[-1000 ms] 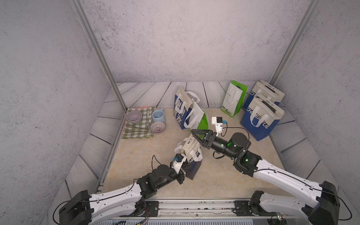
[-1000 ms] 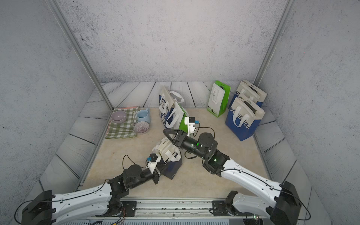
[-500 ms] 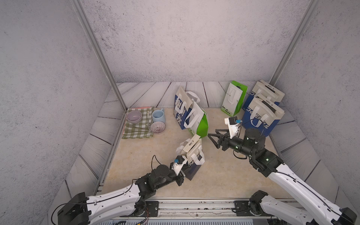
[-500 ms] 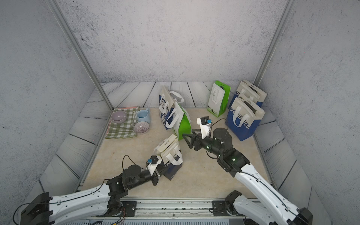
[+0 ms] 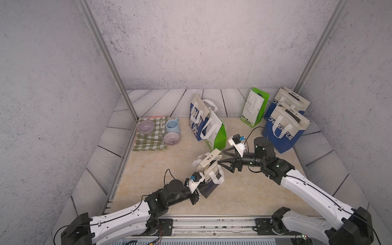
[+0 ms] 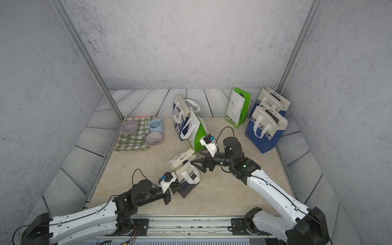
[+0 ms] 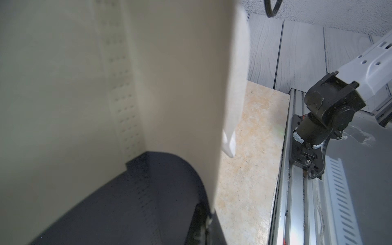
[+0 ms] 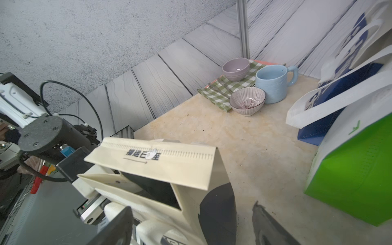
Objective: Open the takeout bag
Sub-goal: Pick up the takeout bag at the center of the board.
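Mid-opening: left end effector [image 5: 198,189] clamps the takeout bag [image 5: 209,169]; right end effector [image 5: 220,158], spread wide at its 3 o'clock, likely must grip the flap [image 8: 165,163] next.

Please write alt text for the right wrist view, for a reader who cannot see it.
A cream and dark takeout bag fills the foreground, its top flap lifted so the dark inside shows, with the open right gripper close to it. Beyond it, a lilac bowl, a blue mug and a striped bowl stand on and beside a green checked cloth.
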You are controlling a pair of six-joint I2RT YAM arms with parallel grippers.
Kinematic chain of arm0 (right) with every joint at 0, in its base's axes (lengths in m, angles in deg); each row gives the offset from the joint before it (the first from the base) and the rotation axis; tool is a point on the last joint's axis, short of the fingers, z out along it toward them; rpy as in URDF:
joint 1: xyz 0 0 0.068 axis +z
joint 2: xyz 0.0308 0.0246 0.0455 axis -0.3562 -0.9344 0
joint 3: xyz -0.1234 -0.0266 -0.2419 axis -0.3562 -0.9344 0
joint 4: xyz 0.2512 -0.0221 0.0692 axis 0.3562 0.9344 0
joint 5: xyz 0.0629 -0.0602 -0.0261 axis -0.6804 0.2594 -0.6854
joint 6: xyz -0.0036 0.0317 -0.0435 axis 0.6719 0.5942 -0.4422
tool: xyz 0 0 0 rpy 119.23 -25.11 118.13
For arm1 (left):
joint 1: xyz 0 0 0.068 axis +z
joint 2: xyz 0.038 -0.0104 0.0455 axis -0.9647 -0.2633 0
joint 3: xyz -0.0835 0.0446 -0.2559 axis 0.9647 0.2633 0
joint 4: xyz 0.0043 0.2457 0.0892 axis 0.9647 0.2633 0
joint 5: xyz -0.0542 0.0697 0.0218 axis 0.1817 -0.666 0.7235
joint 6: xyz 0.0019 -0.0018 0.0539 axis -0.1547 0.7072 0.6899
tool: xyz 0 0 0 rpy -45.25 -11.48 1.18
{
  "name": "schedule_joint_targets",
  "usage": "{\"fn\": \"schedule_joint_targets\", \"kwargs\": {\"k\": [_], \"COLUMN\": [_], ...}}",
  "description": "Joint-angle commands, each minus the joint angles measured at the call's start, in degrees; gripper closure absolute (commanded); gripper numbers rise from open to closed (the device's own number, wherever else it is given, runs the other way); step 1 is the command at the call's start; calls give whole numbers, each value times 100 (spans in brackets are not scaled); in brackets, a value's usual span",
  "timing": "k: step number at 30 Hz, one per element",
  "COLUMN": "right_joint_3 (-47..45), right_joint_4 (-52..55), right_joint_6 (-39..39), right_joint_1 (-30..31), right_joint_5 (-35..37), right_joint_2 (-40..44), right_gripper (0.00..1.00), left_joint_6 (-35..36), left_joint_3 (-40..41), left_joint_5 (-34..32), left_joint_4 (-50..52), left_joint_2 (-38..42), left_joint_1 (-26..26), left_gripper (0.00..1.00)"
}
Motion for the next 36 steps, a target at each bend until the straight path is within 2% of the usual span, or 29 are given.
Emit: {"fn": "schedule_joint_targets", "kwargs": {"k": [1, 7, 12, 14, 15, 16, 19, 21, 27, 31, 36], "right_joint_3": [50, 64, 76, 115, 143, 180, 106, -29, 109, 238, 518], "right_joint_4": [-176, -56, -141, -131, -82, -4, -57, -199, 365, 694, 1097], "right_joint_6": [-147, -335, -297, -303, -341, -372, -397, -311, -344, -245, -185], "right_joint_1": [20, 223, 294, 295, 291, 281, 240, 224, 31, -80, -203], "right_joint_5": [-404, -816, -898, -922, -862, -708, -193, 287, 1041, 1600, 2820], "right_joint_2": [-146, -291, -344, -311, -282, -215, 160, 525, 1238, 1536, 1848], "right_gripper": [14, 31, 62, 86, 97, 100, 100, 100, 100, 100, 100], "left_joint_6": [59, 24, -49, -124, -154, -189, -321, -447, -551, -622, -669], "left_joint_3": [-151, -160, -253, -322, -348, -371, -402, -399, -628, -974, -1435], "left_joint_5": [184, 134, 100, -26, -95, -176, -486, -782, -1317, -1468, -1800], "left_joint_4": [-32, -41, -37, 59, 139, 236, 482, 605, 1449, 2058, 2828], "left_joint_2": [63, 37, -50, -59, -46, -6, 199, 391, 1116, 1448, 1593], "left_joint_1": [-14, -13, -16, -16, -13, -19, -20, -13, -13, -14, -14], "left_gripper": [100, 100, 100, 91, 82, 72, 52, 46, 39, 38, 39]}}
